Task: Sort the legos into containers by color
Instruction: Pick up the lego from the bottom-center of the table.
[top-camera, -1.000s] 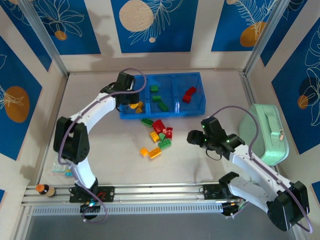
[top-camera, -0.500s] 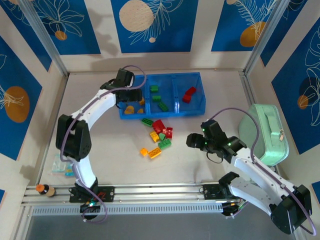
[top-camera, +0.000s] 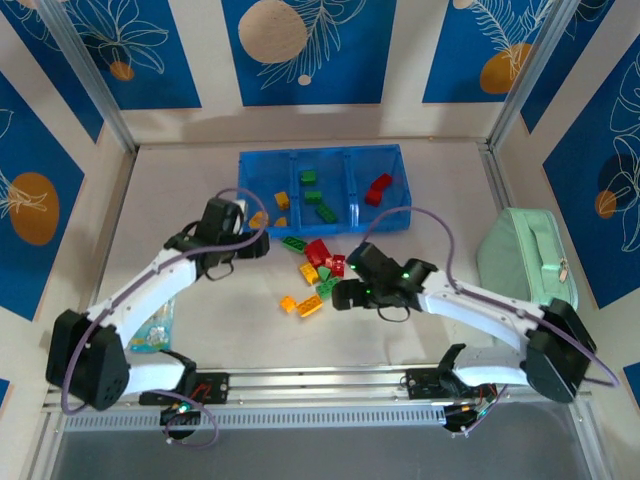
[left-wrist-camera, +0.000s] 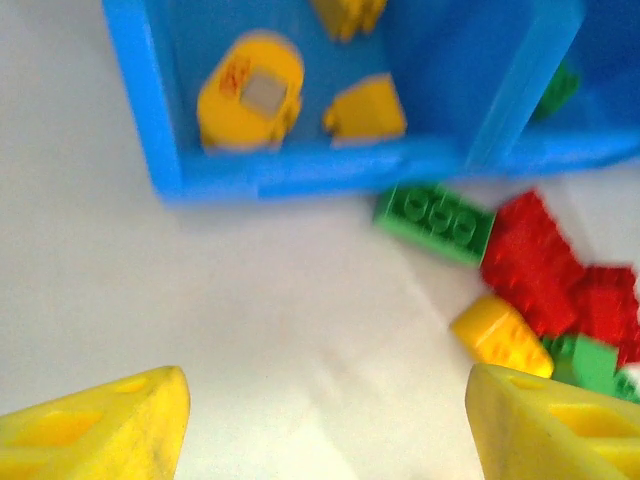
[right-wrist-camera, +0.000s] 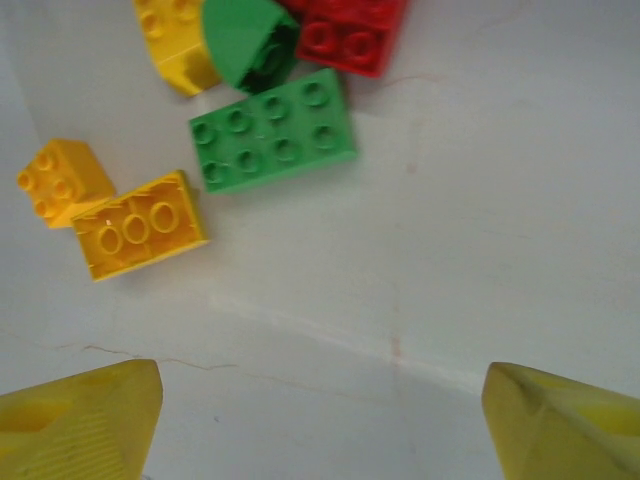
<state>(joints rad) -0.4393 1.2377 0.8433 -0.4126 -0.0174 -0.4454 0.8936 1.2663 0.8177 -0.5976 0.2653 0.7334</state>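
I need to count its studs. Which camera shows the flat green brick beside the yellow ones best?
The right wrist view: the flat green brick lies whole and sharp, all eight studs countable. The top external view shows it as a small green patch, its studs too small to tell apart.

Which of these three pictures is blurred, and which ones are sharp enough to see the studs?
Left wrist view: blurred, the blue tray wall and the red bricks look smeared. Right wrist view: sharp, each stud on the flat green brick is clear. Top external view: sharp and evenly lit, but the bricks are too small to show studs.
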